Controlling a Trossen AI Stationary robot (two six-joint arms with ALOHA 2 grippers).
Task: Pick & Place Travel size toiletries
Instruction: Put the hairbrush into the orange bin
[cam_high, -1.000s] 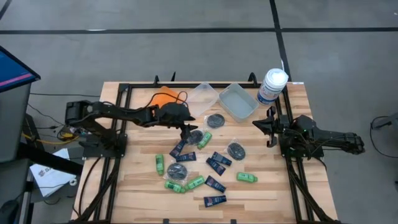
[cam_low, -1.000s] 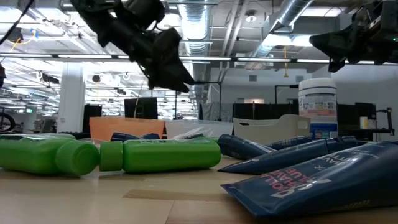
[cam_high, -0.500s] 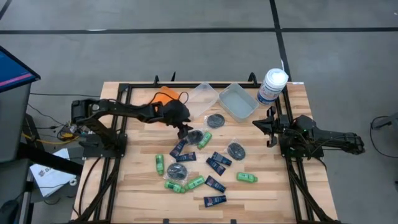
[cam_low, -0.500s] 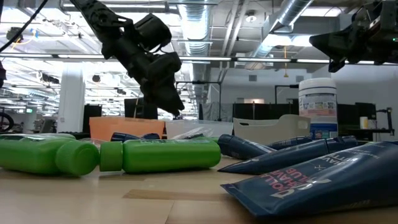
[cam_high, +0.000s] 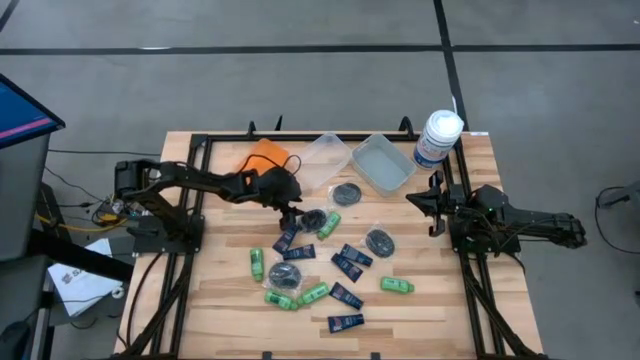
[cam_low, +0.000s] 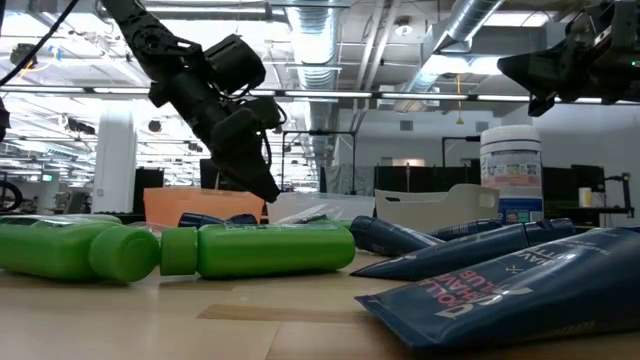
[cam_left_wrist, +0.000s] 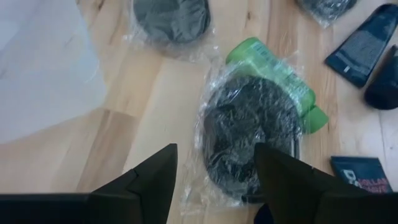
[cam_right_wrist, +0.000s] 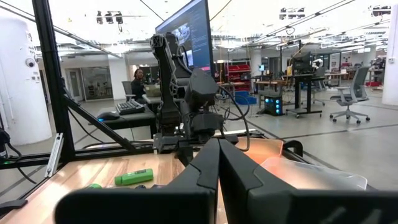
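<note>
I'm hovering the left gripper (cam_left_wrist: 214, 177) over the pile of toiletries, fingers apart and empty. Right ahead of them, between the two tips, is a dark grey tin (cam_left_wrist: 252, 127) in clear wrap, lying flat on the table (cam_high: 220, 290). A green mini bottle (cam_left_wrist: 273, 74) is touching the tin's far edge, partly under it by the look of it. Another wrapped tin (cam_left_wrist: 169, 18) sits farther ahead, beside the clear bin (cam_left_wrist: 43, 59). Navy tubes (cam_left_wrist: 364, 40) are off to the side.

Step in hand, as I'm reading it: lining up the grasp on the near tin, nothing picked yet.

Next move needs a straight drop so the fingers straddle the tin, not the bottle; the slick wrap may slip.

The right gripper (cam_high: 432, 203) is parked at the table's edge near the white jar (cam_high: 437, 137), fingers together in its wrist view.
</note>
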